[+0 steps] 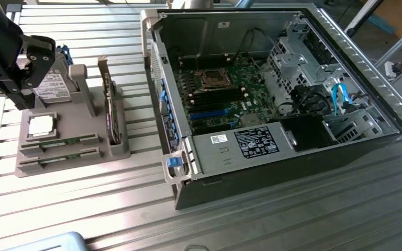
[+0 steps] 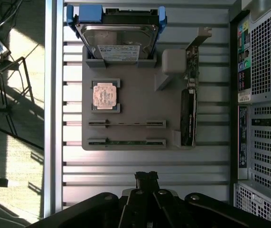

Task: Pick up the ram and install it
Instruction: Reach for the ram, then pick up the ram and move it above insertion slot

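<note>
A grey parts holder (image 1: 82, 151) (image 2: 135, 102) lies on the slatted table beside the open computer case (image 1: 271, 94). Two narrow slots at one end of the holder carry the ram, thin green sticks standing on edge (image 1: 60, 143) (image 2: 126, 142). My black gripper (image 1: 21, 102) (image 2: 146, 177) hangs above the table at the exterior view's left, over the holder's edge. It is shut with nothing between its fingers, and it stands well above the ram without touching it. The case's motherboard (image 1: 219, 94) lies exposed.
The holder also carries a hard drive (image 2: 118, 40), a square silvery processor chip (image 2: 106, 95) and a dark expansion card on edge (image 2: 188, 111). The case's perforated wall (image 2: 268, 95) rises close beside the holder. A light blue-grey object (image 1: 47, 243) sits at the table's near edge.
</note>
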`<control>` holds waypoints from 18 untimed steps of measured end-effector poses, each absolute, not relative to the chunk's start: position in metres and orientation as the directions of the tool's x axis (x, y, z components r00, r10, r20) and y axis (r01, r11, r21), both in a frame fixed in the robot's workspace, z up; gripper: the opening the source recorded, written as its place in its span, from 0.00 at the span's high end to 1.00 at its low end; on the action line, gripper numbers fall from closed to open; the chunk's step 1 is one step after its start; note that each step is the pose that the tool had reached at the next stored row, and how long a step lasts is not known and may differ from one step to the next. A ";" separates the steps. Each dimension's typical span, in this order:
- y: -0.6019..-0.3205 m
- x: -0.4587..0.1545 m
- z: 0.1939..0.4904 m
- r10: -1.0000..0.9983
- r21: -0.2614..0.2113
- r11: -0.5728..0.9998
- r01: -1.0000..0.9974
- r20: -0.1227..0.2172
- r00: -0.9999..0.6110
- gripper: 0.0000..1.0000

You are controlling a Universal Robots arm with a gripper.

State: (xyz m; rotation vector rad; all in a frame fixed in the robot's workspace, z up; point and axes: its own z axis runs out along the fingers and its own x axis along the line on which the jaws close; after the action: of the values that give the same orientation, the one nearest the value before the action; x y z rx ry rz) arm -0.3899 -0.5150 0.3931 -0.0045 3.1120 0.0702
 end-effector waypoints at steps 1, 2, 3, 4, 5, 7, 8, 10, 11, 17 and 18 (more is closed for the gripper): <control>-0.515 -0.390 0.393 -0.002 0.045 0.999 -0.004 -0.029 -1.000 0.89; -0.515 -0.390 0.393 -0.002 0.045 0.999 -0.004 -0.029 -1.000 0.89; -0.515 -0.390 0.393 -0.002 0.045 0.999 -0.004 -0.029 -1.000 0.89; -0.515 -0.390 0.393 -0.002 0.045 0.999 -0.004 -0.029 -1.000 0.89; -0.515 -0.390 0.393 -0.002 0.045 0.999 -0.004 -0.029 -1.000 0.89; -0.515 -0.390 0.393 -0.002 0.045 0.999 -0.004 -0.029 -1.000 0.89; -0.515 -0.390 0.393 -0.002 0.045 0.999 -0.004 -0.029 -1.000 0.89; -0.515 -0.390 0.392 -0.002 0.045 0.999 -0.004 -0.029 -1.000 0.89; -0.515 -0.391 0.391 -0.002 0.045 0.999 -0.004 -0.029 -1.000 0.89; -0.515 -0.392 0.370 -0.002 0.044 0.999 -0.004 -0.029 -1.000 0.89; -0.515 -0.392 0.367 -0.002 0.044 0.999 -0.004 -0.029 -1.000 0.89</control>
State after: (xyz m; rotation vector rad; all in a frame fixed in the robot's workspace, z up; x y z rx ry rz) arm -0.3921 -0.5151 0.3672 -0.0047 3.1121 0.0682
